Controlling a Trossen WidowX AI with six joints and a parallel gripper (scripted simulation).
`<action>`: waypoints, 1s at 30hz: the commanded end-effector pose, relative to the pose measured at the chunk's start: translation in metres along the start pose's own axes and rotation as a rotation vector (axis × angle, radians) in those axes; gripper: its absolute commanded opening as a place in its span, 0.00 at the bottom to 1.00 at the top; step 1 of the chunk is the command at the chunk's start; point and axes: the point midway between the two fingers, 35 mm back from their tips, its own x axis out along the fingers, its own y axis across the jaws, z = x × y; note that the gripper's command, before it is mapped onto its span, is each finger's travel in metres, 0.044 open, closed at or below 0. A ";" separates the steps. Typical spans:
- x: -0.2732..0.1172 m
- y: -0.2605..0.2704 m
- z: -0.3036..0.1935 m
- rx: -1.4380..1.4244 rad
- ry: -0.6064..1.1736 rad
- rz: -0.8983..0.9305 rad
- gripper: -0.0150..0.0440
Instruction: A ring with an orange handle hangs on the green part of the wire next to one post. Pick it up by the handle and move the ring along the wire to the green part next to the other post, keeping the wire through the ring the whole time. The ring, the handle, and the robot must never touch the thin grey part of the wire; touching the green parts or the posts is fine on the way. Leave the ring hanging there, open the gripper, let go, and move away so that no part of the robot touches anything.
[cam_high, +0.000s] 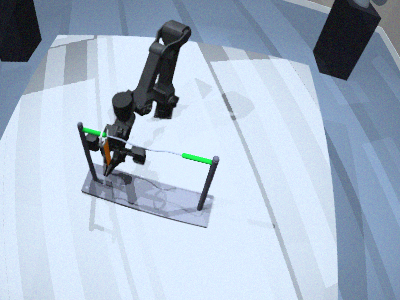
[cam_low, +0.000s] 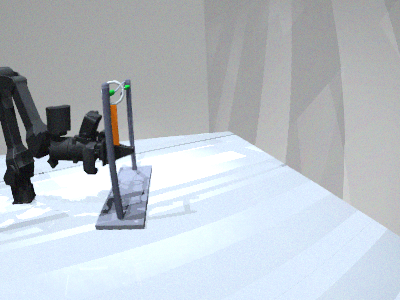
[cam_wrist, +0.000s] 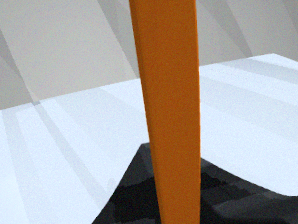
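Ring (cam_low: 123, 95) near one post (cam_high: 88, 155), its orange handle (cam_high: 107, 151) (cam_low: 115, 125) (cam_wrist: 172, 110) clamped in the jaws (cam_high: 106, 172) (cam_low: 131, 150); far post (cam_high: 207, 185) beyond.

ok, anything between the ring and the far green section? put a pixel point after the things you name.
No separate obstacle visible. Only the thin grey wire (cam_high: 167, 151), a no-touch stretch, spans from near the ring (cam_high: 101, 135) (cam_low: 123, 94) to the far green section (cam_high: 197, 158).

White table (cam_high: 270, 200) (cam_low: 240, 240) (cam_wrist: 60, 135) — grey base plate (cam_high: 172, 205) (cam_low: 121, 224)

the white ring (cam_low: 121, 94) surrounds the wire, orange handle (cam_high: 107, 151) (cam_low: 115, 125) (cam_wrist: 172, 110) hanging down.
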 end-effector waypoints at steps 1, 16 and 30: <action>0.000 0.005 0.001 0.006 -0.003 -0.002 0.00; 0.000 0.022 0.001 0.030 -0.002 -0.016 0.00; -0.018 0.041 0.002 0.109 0.149 -0.050 0.00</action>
